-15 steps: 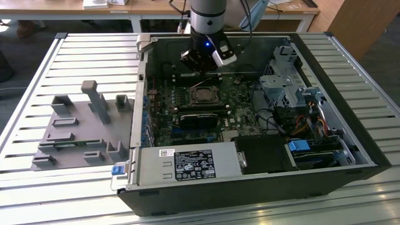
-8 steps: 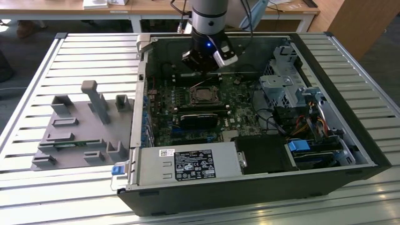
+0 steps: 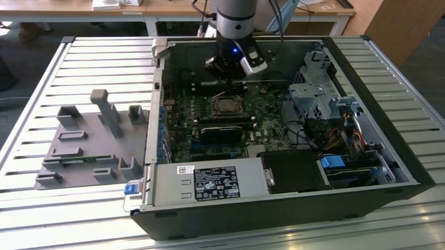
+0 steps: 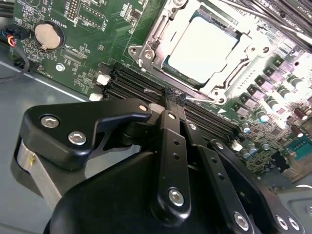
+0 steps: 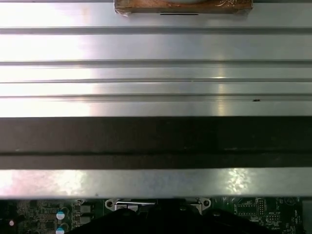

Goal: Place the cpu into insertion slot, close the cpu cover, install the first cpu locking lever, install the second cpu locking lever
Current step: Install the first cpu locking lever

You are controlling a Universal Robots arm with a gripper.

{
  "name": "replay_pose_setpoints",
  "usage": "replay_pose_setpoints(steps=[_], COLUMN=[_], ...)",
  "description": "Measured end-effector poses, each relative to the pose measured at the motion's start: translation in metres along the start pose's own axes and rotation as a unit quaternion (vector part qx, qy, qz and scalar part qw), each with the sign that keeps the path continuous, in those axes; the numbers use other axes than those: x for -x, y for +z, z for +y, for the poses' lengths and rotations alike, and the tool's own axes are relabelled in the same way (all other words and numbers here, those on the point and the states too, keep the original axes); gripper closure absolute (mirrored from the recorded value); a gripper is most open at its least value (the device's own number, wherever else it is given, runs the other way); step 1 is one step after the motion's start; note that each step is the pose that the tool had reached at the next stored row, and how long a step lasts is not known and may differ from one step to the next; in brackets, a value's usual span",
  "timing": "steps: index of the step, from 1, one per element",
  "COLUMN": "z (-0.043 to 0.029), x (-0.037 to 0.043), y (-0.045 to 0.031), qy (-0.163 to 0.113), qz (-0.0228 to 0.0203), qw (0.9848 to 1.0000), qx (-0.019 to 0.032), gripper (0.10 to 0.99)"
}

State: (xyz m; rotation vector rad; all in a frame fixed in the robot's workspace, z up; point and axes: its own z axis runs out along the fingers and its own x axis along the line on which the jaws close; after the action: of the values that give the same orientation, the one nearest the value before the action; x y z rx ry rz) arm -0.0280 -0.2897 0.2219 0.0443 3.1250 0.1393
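Plainly, there is one cpu (image 4: 204, 46), and it lies flat in the one insertion slot (image 3: 214, 107), near the middle of the green motherboard (image 4: 73, 29). The chip is a square with a smooth, pale metal top that glares in the second wrist view. One cpu cover (image 4: 161, 39), a thin silvery frame with a cut-out middle, lies down around it, leaving the chip's top bare.

A single gripper (image 4: 173, 95) hangs over the board, toward the far wall of the computer case (image 3: 389, 156) in the exterior view. It has two matt black fingers (image 4: 168, 126), long and flat with round silver screw heads, drawn narrow so the tips all but meet. The tips sit at one thin bright wire lever (image 4: 202, 97) that runs along the slot's edge next to the long black memory slots (image 4: 126, 80). I cannot tell whether they pinch the wire.

One round silver coin cell (image 4: 48, 35) sits near a corner of the board.

The case is one black box, open on top, resting on a table (image 3: 41, 67) of ribbed aluminium slats. One grey metal power supply (image 3: 208, 182) with a label fills the case's near edge. Beside the case, toward the table's edge on the exterior view's left, lies one dull grey fixture plate (image 3: 83, 151) with blocky upright pegs.
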Motion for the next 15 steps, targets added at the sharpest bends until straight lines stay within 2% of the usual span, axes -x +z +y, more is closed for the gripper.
replay_pose_setpoints(steps=[9, 15], z=[-0.0001, -0.0005], x=[0.0069, 0.0088], y=[0.0047, 0.0102], qy=[0.000, 0.000], qz=[0.0000, 0.0000], qw=[1.0000, 1.0000], qx=[0.0001, 0.0000], gripper=[0.980, 0.980])
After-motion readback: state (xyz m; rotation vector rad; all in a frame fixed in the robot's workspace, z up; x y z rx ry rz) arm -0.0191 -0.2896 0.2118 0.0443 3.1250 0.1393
